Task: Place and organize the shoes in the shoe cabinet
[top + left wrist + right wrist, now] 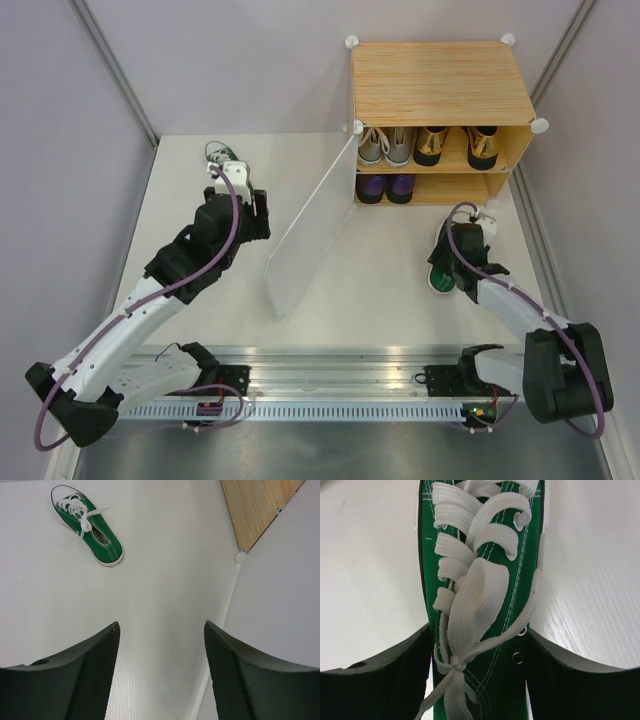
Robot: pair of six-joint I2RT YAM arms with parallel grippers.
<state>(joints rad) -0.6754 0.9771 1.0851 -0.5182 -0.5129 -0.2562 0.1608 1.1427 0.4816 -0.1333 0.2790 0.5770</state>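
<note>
A green sneaker (pixel 485 580) sits before the shoe cabinet (pixel 440 85), our right gripper (pixel 480 629) clamped on its sides. The second green sneaker (pixel 90 527) lies far left on the white table (pixel 390 270), beyond our left gripper (pixel 161 625), fingers apart. Grey sneakers (pixel 385 145), gold shoes (pixel 455 145) and purple shoes (pixel 385 187) are shelved.

green sneaker (pixel 520 580): centre of frame, running top to bottom, seen from above
white laces (pixel 475 595): criss-crossed up the middle, knotted low, one wide loop lying flat
right pincer (pixel 479 630): dark fingers (pixel 385 675) at lower left and lower right, against the sneaker's sides
counter (pixel 365 555): white, either side
</note>
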